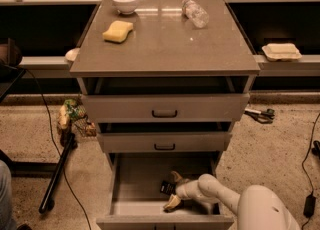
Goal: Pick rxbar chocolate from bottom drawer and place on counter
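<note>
Counter: the glossy grey-brown top of the cabinet. A yellow sponge and a white bowl sit far left and a clear bottle lies far right, leaving the near half bare.

Upper drawers: both are slightly ajar and overhang the far part of the drawer below.

Bottom drawer: pulled fully out toward the near side, with a plain grey floor.

Arm: white, reaching in from the near right and angled down and left into the bottom drawer.

Gripper: low inside the bottom drawer, right of its middle. Its fingers are spread wide, one toward the far side and one toward the near side, and it holds nothing.

Rxbar chocolate: a small dark wrapped bar on the drawer floor, lying in the gap between the spread fingers near their tips. I cannot tell whether either finger touches it.

Step in hand: the grasp, as I judge it. The gripper is lined up around the bar, which is not gripped or lifted.

Next move: close the fingers squarely on the bar, then lift it straight up and draw it toward the near side. That should clear the overhanging drawer fronts before it rises to the bare near part of the counter.
</note>
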